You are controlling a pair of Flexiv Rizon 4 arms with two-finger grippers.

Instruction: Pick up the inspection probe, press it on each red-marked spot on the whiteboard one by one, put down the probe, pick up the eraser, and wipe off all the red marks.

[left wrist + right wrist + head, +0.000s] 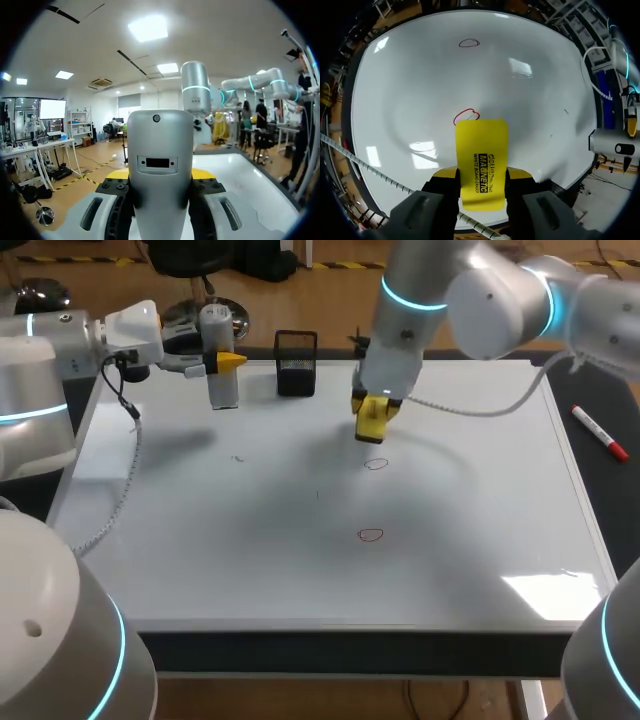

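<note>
Silver-grey rounded arms [495, 295], glowing cyan rings [410, 300] at joints, black tool [481, 175] with yellow tips, white ribbed cable [122, 485]

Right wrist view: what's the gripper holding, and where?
The yellow eraser, pinched across its two side edges near its back end by the right gripper.

The eraser [482, 160] hides part of the nearer red mark [466, 115], and the probe [160, 170] partly hides the left fingers [204, 173].

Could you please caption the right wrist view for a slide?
Right gripper holds yellow eraser, a red mark just ahead on the whiteboard.
</note>
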